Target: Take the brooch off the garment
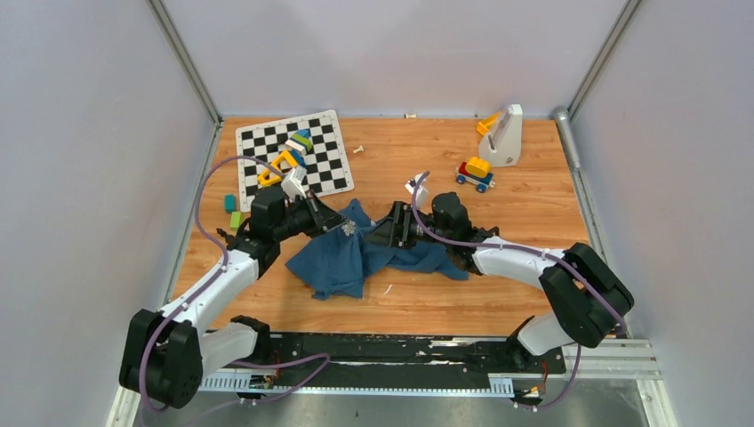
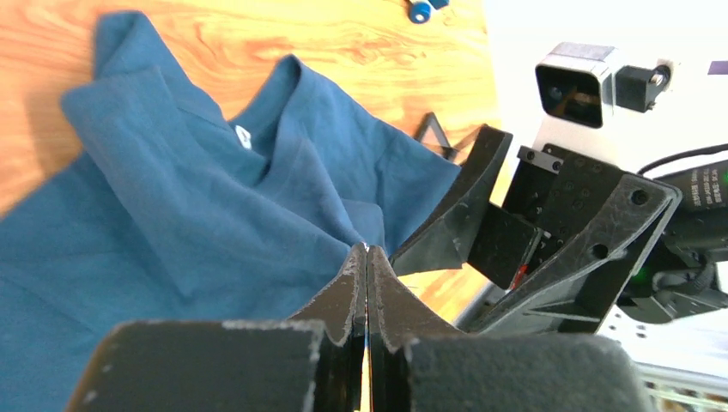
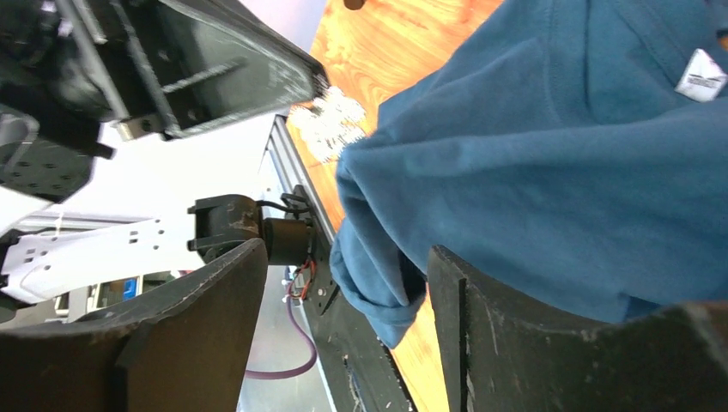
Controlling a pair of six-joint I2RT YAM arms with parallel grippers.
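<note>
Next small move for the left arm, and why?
Probably draw the left gripper slowly back from the garment: its fingers are shut, the brooch sits at their tip beside the cloth edge, and the right gripper stands open, clamping nothing.

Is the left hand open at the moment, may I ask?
No, the left hand has its fingers pressed flat together, with no gap.

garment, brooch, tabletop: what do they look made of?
garment: soft woven or knit cloth, probably cotton jersey, matte; it creases, with stitched seams and a neck label.
brooch: pale, sparkly, maybe metal with stones; too blurred to say.
tabletop: wood or wood-look laminate, grain visible, slight sheen.
</note>
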